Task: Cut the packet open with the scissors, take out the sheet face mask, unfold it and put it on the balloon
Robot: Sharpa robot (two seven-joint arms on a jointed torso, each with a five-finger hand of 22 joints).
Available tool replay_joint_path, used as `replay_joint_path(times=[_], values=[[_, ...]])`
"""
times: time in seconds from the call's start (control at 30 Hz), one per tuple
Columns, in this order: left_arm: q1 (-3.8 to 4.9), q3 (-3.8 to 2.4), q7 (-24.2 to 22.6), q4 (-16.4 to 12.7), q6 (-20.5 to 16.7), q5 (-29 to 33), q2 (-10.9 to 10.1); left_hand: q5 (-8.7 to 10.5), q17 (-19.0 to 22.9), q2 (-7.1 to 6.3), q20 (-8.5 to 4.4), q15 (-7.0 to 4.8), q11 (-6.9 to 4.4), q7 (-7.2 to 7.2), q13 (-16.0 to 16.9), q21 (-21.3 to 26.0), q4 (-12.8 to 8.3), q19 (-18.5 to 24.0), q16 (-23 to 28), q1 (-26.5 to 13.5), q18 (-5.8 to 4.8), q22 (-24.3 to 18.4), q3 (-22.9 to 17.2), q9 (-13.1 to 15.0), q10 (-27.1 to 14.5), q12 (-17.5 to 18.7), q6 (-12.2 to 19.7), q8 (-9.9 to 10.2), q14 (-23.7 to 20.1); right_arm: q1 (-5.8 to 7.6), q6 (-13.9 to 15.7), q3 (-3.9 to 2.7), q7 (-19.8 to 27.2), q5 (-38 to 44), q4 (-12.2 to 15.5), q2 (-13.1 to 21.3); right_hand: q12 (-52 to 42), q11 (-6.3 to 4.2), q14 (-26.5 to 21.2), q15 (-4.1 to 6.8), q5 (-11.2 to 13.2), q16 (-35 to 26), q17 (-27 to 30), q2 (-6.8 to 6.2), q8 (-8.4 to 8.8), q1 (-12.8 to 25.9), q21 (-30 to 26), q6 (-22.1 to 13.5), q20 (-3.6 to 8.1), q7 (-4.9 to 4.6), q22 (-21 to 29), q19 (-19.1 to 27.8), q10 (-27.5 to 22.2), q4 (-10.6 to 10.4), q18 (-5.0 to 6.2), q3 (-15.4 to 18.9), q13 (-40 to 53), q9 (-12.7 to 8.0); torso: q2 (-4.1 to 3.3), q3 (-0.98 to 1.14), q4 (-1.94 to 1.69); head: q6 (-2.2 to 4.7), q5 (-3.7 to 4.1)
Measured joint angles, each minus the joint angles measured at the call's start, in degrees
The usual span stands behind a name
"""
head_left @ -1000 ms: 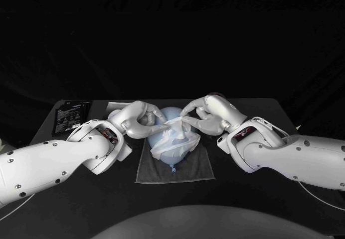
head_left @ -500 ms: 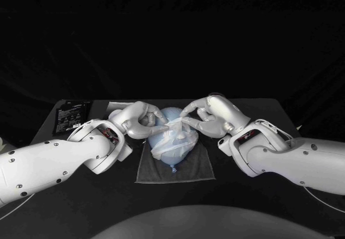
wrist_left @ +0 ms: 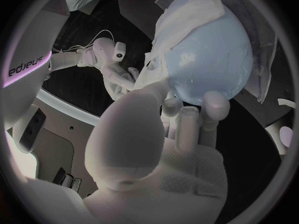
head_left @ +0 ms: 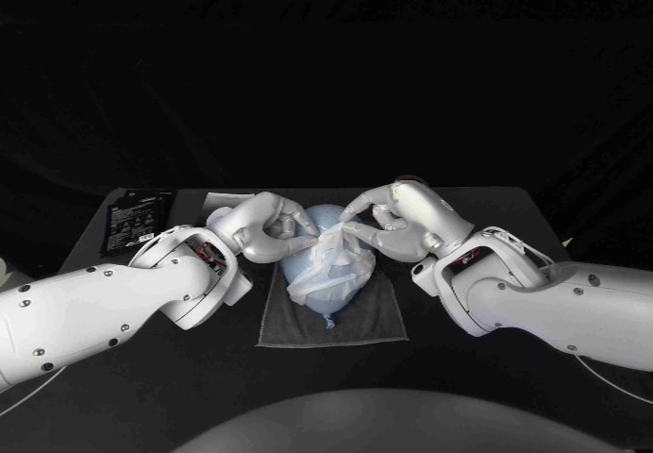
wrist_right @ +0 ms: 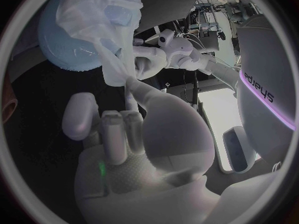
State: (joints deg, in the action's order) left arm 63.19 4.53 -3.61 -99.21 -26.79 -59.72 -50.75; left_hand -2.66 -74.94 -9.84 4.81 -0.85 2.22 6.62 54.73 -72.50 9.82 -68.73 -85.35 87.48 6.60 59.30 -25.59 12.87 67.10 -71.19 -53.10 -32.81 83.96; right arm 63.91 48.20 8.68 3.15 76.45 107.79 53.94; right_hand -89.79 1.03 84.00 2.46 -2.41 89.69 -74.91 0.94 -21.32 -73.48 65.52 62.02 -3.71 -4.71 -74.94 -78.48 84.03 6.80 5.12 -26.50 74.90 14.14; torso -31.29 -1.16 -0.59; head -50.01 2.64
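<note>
A pale blue balloon [head_left: 324, 283] lies on a grey towel [head_left: 341, 326] at the middle of the table. The white sheet mask [head_left: 336, 253] is draped over its middle and near half. My left hand [head_left: 268, 226] pinches the mask's edge on the balloon's left side. My right hand [head_left: 391, 219] pinches the opposite edge, so the sheet is stretched between them. In the left wrist view the left hand [wrist_left: 165, 144] meets the mask [wrist_left: 177, 40] at the balloon [wrist_left: 215, 59]. In the right wrist view a strand of mask [wrist_right: 115, 59] runs from the balloon [wrist_right: 65, 45] into the right hand [wrist_right: 134, 129].
The black packet [head_left: 136, 219] lies flat at the table's far left. A pale flat item [head_left: 218, 200] lies beside it, behind my left hand. Both white forearms flank the towel, and the table's front strip lies between them.
Both hands have kept their hold and shifted only slightly. The mask now sits a little tighter and narrower over the balloon's middle and near half.
</note>
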Motion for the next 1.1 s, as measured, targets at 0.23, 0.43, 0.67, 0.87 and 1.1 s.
replay_joint_path(times=[0.23, 0.43, 0.67, 0.87, 1.1], values=[[0.0, 0.0, -1.07, 0.04, 0.49, 0.0, 0.0, 0.02, 0.0, 0.33, -0.39, -0.38, -0.38, -0.3, 1.59, -0.68, -1.06, -0.39, -0.29, 0.34, 0.0, 0.84, -2.77, -0.08, 1.17, -0.67, -1.92, -0.59, -0.01, 0.0, 0.21, 0.0, 0.03, 0.12, -0.26, 0.07, 0.06, 0.0, 0.0, 0.0, 0.01, 0.11, -0.01, -0.06, 0.02, 0.06, 0.0, 0.09, 0.0, -0.11, 0.02, 0.0, 0.0, -0.01, -0.3, -0.01, 0.02, 0.05, 0.03, 0.03, 0.02, 0.0, -0.01], [0.0, 0.02, -1.99, 0.12, 0.7, 0.12, 0.0, 0.03, 0.0, -0.3, -0.6, -0.49, -0.34, -0.22, 2.04, -0.84, -1.31, -0.59, -0.29, -1.44, 0.0, 1.21, -3.48, -0.03, 1.78, -0.69, -1.81, -0.38, 0.1, 0.0, 0.56, 0.0, 0.28, 0.18, 0.34, 0.28, 0.09, 0.0, -0.01, -0.01, -0.25, 0.11, -0.04, -0.22, 0.04, 0.21, 0.27, 0.07, 0.21, -0.13, 0.04, -0.21, 0.0, -0.01, -0.31, -0.01, 0.04, 0.09, 0.01, 0.04, 0.05, 0.0, 0.04], [-0.02, 0.03, -2.78, 0.11, 0.74, 0.68, -0.09, 0.01, 0.0, -5.8, 0.38, 0.75, 1.54, 1.87, 1.38, -0.84, 3.03, -0.53, -0.29, -9.99, -0.01, 0.91, 3.41, -2.11, 0.88, -0.72, 3.78, 3.79, 0.12, 0.0, 0.71, -0.02, 0.69, 0.21, 0.75, 0.5, 0.11, 0.0, -0.01, -0.02, -0.26, 0.11, -0.04, -0.35, -0.2, 0.34, 0.27, 0.2, 0.21, 0.0, 0.03, -0.21, 0.0, -0.01, -0.32, 0.0, 0.05, 0.38, 0.04, 0.03, 0.04, 0.0, 0.05], [-0.02, 0.03, -3.6, -0.1, 0.7, 1.35, -0.2, 0.01, 0.0, -5.61, 1.17, 1.29, 2.05, 2.5, 1.9, -0.83, 4.78, -0.48, -0.29, -9.9, -0.01, 0.9, 9.14, -2.88, 0.37, -1.54, 5.21, 4.79, -0.01, 0.01, 0.71, -0.02, 0.87, 0.23, 0.82, 0.58, -0.01, 0.0, -0.09, -0.09, -0.25, 0.07, -0.04, -0.34, -0.2, 0.33, 0.27, 0.19, 0.21, 0.01, 0.01, -0.21, 0.0, -0.01, -0.32, 0.0, 0.03, 0.41, 0.06, -0.01, 0.0, 0.0, -0.03], [-0.03, 0.03, -4.66, -0.45, 0.69, 2.03, -0.26, 0.01, 0.0, -2.94, 1.17, 1.28, 2.22, 2.5, 2.39, -0.83, 5.66, -0.47, -0.28, -7.24, -0.01, 0.9, 12.88, -3.13, 0.55, -2.01, 5.21, 4.79, -0.01, 0.01, 0.71, -0.02, 0.98, 0.26, 0.87, 0.61, -0.01, 0.0, -0.09, -0.1, -0.24, -0.01, 0.0, -0.26, -0.19, 0.25, 0.27, 0.17, 0.21, 0.01, 0.0, -0.21, 0.0, 0.0, -0.33, 0.01, 0.0, 0.42, 0.02, -0.01, -0.03, 0.0, -0.08]])
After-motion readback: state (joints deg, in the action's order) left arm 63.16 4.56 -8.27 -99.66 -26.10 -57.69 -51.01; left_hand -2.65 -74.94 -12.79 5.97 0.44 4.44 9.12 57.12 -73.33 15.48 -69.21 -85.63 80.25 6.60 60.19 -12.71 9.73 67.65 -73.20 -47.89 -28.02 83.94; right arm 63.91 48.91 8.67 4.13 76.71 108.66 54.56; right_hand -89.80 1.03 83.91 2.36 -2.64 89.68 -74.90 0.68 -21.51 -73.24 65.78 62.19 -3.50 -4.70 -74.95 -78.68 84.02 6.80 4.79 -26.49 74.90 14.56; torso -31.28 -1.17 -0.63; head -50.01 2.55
